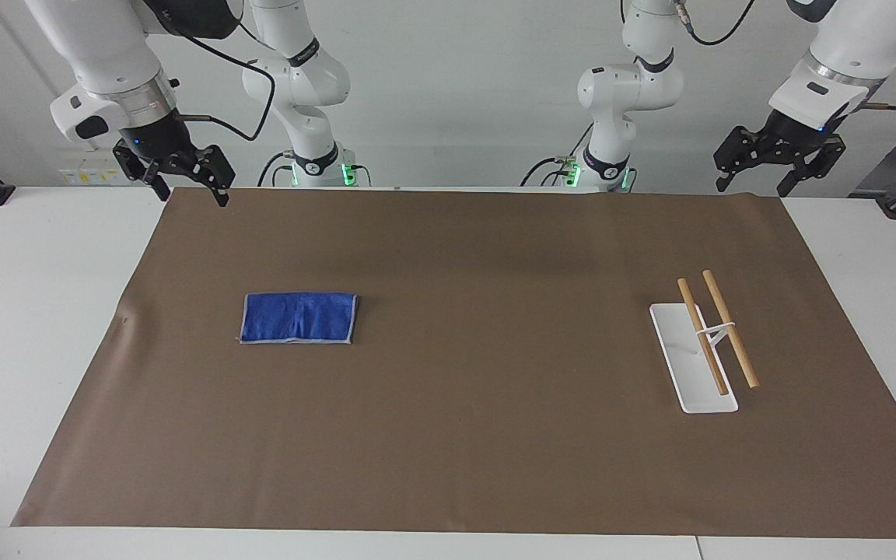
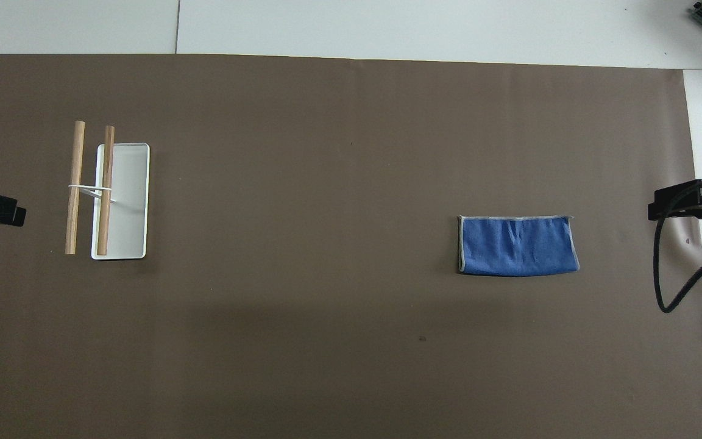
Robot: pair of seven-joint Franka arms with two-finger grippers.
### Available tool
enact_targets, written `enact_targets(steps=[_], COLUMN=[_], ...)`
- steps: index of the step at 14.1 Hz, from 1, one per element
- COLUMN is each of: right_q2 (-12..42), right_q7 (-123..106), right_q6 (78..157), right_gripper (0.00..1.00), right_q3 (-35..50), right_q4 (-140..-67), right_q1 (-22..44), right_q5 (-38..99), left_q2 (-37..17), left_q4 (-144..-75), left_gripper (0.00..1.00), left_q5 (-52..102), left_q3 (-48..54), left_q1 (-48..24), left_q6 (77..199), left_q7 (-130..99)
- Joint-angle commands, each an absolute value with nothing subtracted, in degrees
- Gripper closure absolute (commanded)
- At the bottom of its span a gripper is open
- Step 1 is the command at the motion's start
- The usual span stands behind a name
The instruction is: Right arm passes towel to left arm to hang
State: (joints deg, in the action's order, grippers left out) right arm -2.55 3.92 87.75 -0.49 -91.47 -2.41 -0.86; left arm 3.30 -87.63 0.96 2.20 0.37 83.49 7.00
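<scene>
Nothing of the task is done yet, as far as the frames show: the towel (image 1: 299, 317) lies flat on the brown mat (image 1: 448, 435), no claw is on it, and the picking up, the pass between arms and the hanging are all left. The right gripper (image 1: 176, 173) hangs in the air over the mat's edge at the right arm's end of the table, its black fingers spread wide and holding nothing; the towel sits on the mat well below and well apart from those jaws, out toward the middle of the mat from them. The left gripper (image 1: 776, 159) waits raised over the left arm's end of the table, also splayed open and empty. Below its jaws and well apart from them stands the rack (image 1: 708, 342), a white base plate carrying two wooden rods side by side on a thin white support, which I judge to be where the towel must end up. The towel is a small bright blue rectangle with a thin pale grey trim along most of its edge; it appears folded and lies neatly, its long sides running along the table's length, with a faint crease near its middle in the overhead view.
</scene>
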Motion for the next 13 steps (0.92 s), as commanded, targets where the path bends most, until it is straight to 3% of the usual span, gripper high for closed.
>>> enact_targets(steps=[1, 13], right_q2=[-3.34, -3.69], right_q7=[5.27, 6.50], right_q6=[88.50, 88.59], right_gripper=[0.00, 0.00], right_q3=[-0.09, -0.09], right_q4=[-92.55, -93.25], right_q1=[-2.46, -2.46], right_q5=[-1.14, -1.05], left_q2=[4.57, 4.57], left_q4=[-89.03, -89.03], left_gripper=[0.00, 0.00], left_q5=[0.09, 0.09], left_q3=[1.93, 1.84], left_q1=[0.53, 0.53], left_q6=[83.06, 83.14], left_q7=[7.38, 7.47])
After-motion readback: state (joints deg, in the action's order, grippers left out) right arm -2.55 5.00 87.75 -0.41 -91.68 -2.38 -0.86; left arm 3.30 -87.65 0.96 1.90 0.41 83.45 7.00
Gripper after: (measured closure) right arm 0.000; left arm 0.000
